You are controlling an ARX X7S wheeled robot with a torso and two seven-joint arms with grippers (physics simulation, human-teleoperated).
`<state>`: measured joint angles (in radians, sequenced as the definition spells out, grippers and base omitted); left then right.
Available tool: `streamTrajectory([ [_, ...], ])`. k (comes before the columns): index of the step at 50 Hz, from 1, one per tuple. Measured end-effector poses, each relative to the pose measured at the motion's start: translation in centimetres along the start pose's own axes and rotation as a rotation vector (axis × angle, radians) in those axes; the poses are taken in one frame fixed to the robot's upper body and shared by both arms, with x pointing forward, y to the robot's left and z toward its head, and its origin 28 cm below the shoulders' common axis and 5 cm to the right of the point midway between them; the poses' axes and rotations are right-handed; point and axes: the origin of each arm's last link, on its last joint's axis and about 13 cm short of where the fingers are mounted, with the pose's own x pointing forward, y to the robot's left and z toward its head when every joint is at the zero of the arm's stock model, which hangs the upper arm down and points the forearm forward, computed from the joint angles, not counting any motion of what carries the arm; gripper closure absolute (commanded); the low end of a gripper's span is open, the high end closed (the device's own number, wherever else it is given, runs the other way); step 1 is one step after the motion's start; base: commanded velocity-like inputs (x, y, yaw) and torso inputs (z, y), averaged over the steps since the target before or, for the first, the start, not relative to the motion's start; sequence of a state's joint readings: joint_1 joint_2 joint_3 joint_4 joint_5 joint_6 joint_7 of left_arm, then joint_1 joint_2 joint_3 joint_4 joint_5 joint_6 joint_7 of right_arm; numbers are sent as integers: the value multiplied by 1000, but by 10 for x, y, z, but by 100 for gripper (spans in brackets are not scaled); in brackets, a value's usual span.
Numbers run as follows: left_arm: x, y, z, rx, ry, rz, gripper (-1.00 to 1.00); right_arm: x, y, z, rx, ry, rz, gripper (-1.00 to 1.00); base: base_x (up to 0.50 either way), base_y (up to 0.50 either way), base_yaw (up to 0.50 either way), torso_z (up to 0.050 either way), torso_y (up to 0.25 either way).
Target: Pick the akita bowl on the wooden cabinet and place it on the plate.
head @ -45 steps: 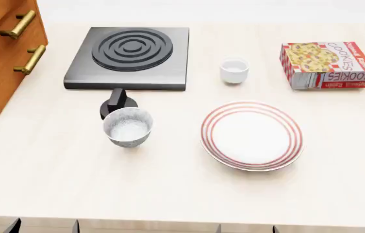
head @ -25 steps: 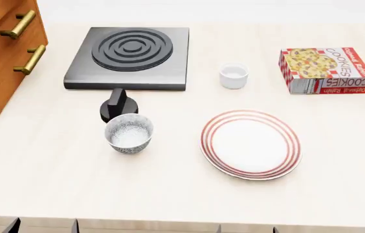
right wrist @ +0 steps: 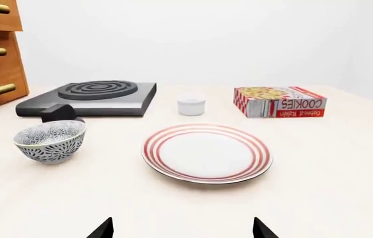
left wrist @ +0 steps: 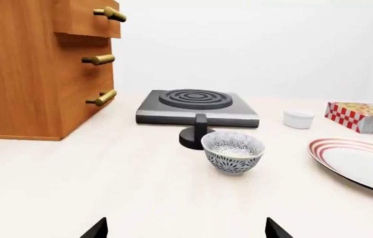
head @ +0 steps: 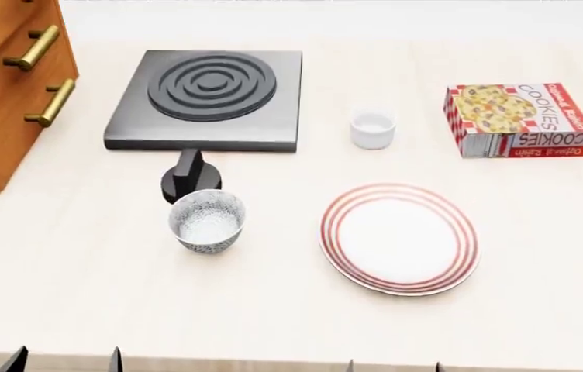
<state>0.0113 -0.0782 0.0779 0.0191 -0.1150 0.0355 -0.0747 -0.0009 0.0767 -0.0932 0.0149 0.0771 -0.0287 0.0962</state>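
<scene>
On the pale bench [head: 270, 310], the akita bowl [head: 207, 222] stood upright near the middle, toward the left, just in front of a black knob [head: 188, 180] and apart from everything else. I saw the plate [head: 399, 237] lying flat to its right, well apart from the bowl and nearer the bench's right half. Behind the knob sat a dark hotplate [head: 208, 97] with raised rings, close to the far edge. A small plain white cup [head: 372, 129] stood between the hotplate and a red cookie box [head: 515, 120], which lay toward the far right corner. The wooden cabinet [head: 7, 85] filled the far left corner, its brass handles [head: 33, 46] facing the hotplate.

My left gripper [left wrist: 186, 229] showed only 2 dark fingertips [left wrist: 97, 229] set wide apart, nothing between them, pointed at the bowl. My right gripper [right wrist: 182, 228] likewise showed 2 fingertips [right wrist: 261, 227] spread wide and empty, facing the plate. Neither touched anything.
</scene>
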Motion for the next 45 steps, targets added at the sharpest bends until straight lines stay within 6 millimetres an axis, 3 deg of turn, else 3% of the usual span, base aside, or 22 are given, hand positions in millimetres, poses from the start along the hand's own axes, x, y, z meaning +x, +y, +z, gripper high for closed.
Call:
streamTrajectory([
  [30,1,0,0,11,-13,0,-100,1,0,1,1,7,-7,-100,0,0,0,45,0],
  [40,1,-1,0,0,-7,-2,-100,1,0,1,-11,15,-10,-100,0,21,0,2,0],
  [45,1,-2,0,1,-4,-5,-100,2,-1,0,-21,18,-15,-100,0,465,0,0,0],
])
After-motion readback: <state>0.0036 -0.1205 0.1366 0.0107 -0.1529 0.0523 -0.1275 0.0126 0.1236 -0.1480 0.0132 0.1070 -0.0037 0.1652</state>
